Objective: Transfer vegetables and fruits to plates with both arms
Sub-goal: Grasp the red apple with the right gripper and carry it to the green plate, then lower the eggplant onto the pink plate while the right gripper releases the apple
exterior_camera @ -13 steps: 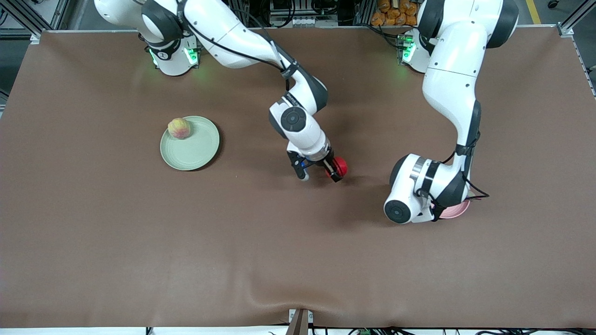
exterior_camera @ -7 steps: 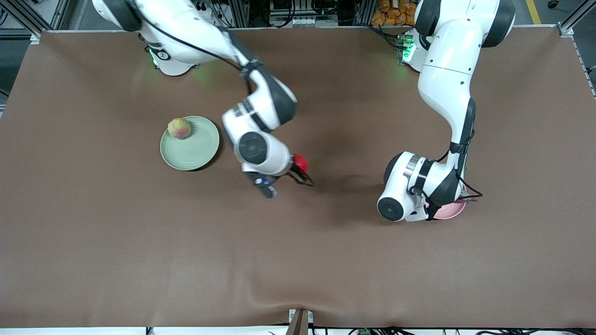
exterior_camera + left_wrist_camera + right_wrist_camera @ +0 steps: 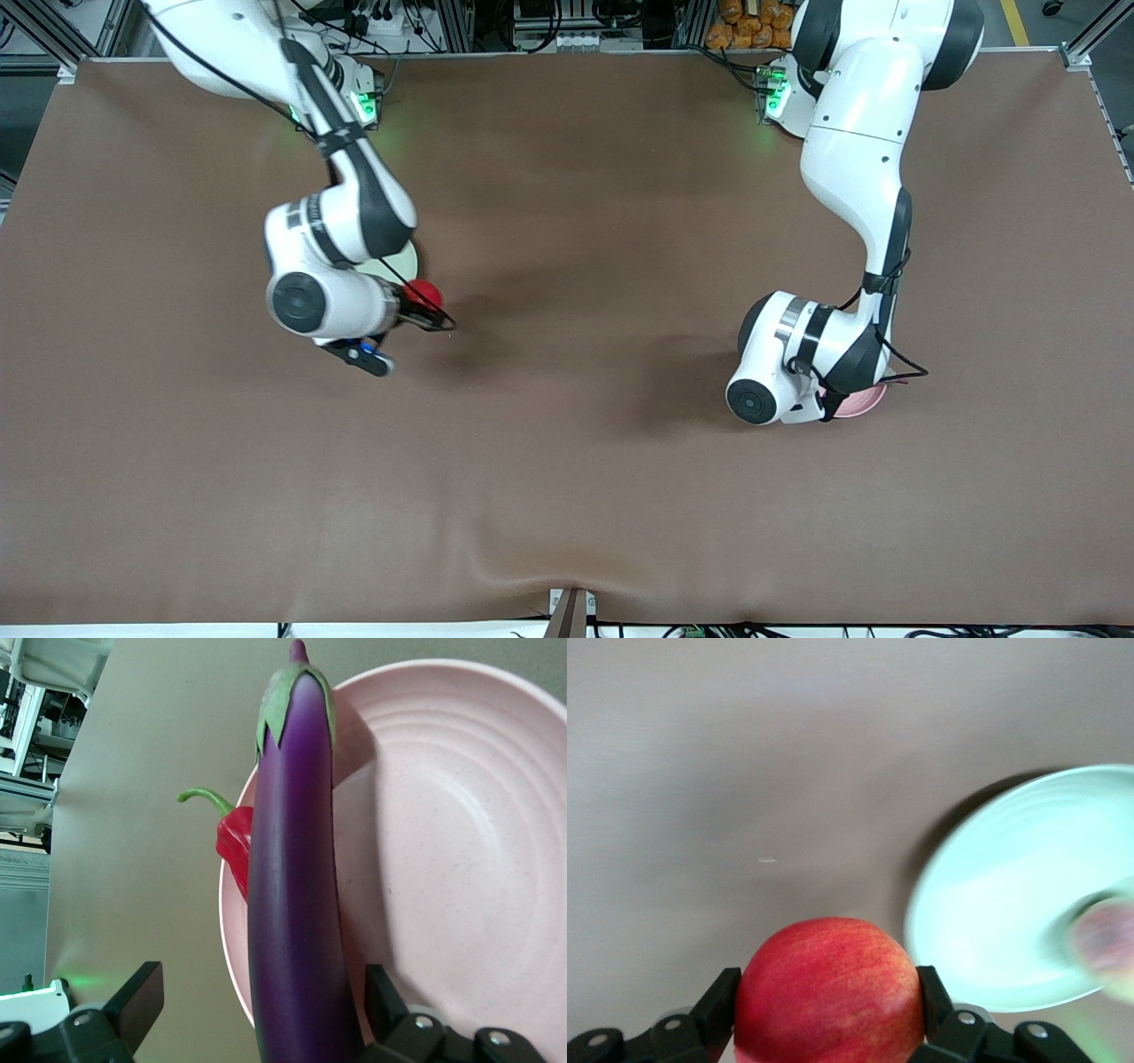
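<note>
- front view: right gripper up over bare table just beside the green plate, at the right arm's end; fingers clamped on the red fruit, which shows between wrist and cable.
- green plate mostly covered by the right arm's wrist, only a pale sliver of rim visible; peach not visible here.
- left arm's wrist over the pink plate toward the left arm's end of the table; only a curved edge of plate peeks out; left gripper itself hidden under the wrist.
- left wrist view: left gripper low over the pink plate, fingers spread wide on either side of the eggplant, clear gap on one side, no grip.
- eggplant lying across the plate's rim, green cap end pointing away from the gripper.
- red chili tucked beside the eggplant at the plate's rim, green stem curling out over the table.
- right wrist view: right gripper closed on the red fruit, both fingers pressed to its sides, fruit off the table.
- green plate just beside, blurred; peach on it near the rim.
</note>
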`<act>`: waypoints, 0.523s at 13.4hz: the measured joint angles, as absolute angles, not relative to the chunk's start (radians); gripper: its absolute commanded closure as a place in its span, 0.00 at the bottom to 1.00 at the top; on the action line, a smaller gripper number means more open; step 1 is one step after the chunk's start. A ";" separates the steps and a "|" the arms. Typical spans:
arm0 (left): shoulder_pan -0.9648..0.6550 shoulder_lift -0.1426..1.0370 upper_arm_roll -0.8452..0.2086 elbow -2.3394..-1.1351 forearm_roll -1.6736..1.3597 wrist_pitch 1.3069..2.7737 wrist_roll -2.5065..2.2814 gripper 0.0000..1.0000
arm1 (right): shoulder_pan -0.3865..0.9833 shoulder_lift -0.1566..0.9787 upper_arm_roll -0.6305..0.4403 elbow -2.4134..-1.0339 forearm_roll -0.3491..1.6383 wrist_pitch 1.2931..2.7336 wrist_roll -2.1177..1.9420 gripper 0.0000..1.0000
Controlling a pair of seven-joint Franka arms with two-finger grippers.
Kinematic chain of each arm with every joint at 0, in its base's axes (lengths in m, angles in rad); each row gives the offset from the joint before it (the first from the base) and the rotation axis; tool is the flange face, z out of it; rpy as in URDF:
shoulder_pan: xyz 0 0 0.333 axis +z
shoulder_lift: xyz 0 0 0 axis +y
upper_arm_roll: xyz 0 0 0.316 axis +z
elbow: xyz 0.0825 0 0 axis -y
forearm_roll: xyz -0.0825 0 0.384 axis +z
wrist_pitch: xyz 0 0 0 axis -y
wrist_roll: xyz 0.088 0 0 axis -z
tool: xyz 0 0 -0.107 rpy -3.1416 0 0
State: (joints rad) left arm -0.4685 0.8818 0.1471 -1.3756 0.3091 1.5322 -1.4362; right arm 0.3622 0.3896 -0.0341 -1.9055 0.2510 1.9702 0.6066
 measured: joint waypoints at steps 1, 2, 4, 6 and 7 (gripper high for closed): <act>-0.469 0.882 0.147 -1.375 0.311 1.532 -1.436 0.00 | 0.323 0.370 -0.034 -1.952 0.251 1.978 0.526 1.00; -0.470 0.882 0.147 -1.375 0.311 1.532 -1.436 0.00 | 0.283 0.360 -0.035 -1.980 0.251 1.983 0.458 1.00; -0.474 0.881 0.147 -1.373 0.311 1.532 -1.436 0.00 | 0.218 0.358 -0.035 -2.011 0.251 1.985 0.365 1.00; -0.476 0.872 0.147 -1.364 0.311 1.532 -1.437 0.00 | 0.195 0.358 -0.035 -2.045 0.251 1.995 0.326 0.76; -0.476 0.863 0.147 -1.361 0.311 1.532 -1.437 0.00 | 0.194 0.358 -0.034 -2.070 0.251 2.019 0.324 0.24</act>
